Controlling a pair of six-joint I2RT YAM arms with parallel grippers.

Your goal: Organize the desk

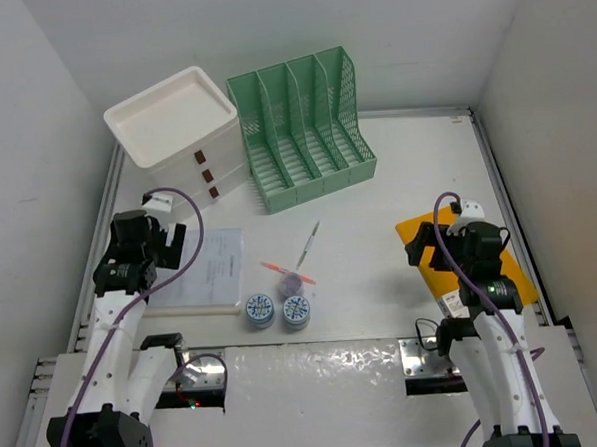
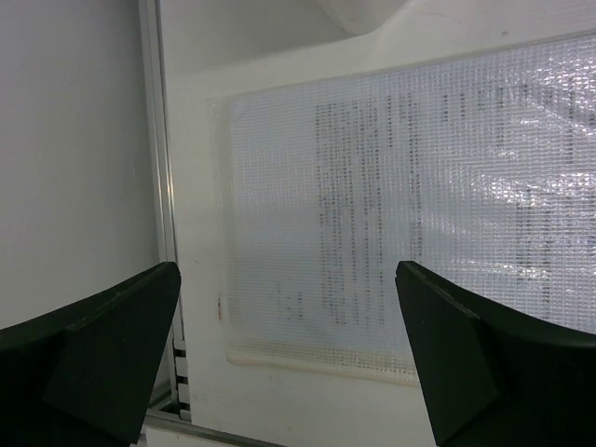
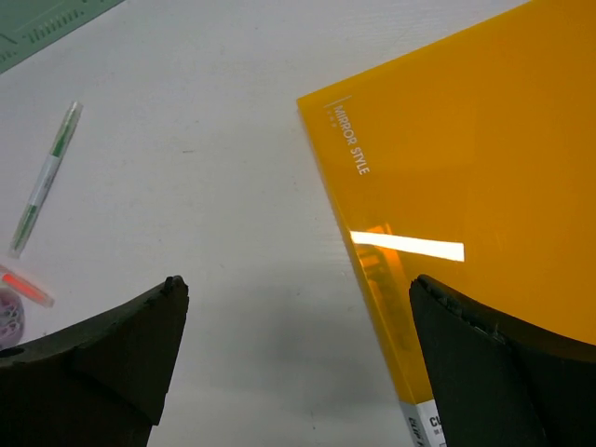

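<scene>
Jaws wide and empty, the left end effector (image 2: 287, 277) is hovering over the mesh pouch (image 2: 419, 186), the right end effector (image 3: 298, 285) over the yellow folder (image 3: 466, 158), both likely bound for the green rack (image 1: 299, 128).

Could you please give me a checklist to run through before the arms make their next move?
1. State of left gripper: open, ok.
2. State of right gripper: open, ok.
3. mesh pouch lying flat below left gripper: ok.
4. orange folder edge lined up with right gripper's gap: ok.
5. green file rack slots empty: ok.
6. Clearance above the desk: ok.
</scene>
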